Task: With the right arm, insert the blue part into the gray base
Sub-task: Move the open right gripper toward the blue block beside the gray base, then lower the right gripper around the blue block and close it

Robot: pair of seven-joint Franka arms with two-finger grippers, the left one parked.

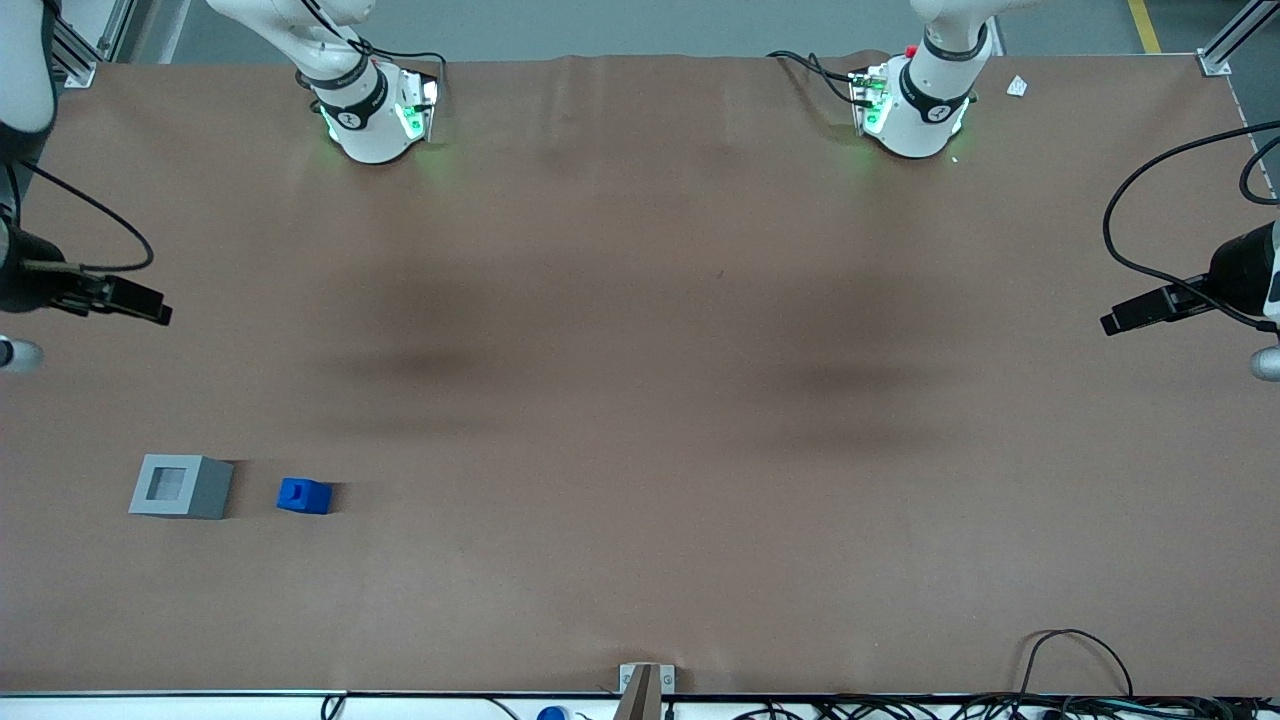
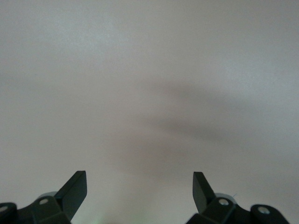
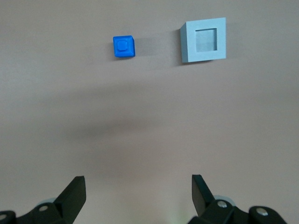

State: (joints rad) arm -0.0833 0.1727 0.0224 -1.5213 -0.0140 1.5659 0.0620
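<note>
the right arm hangs at the working arm's end of the bench, its tool well up off the surface with jaws spread wide — nothing between them. down on the brown bench, the blue part sits upright just beside the gray base, a small gap between the two, both nearer the front camera than the tool. the wrist camera looks down on the pair — blue part stepped top up, gray base with its square recess open and unfilled.
</note>
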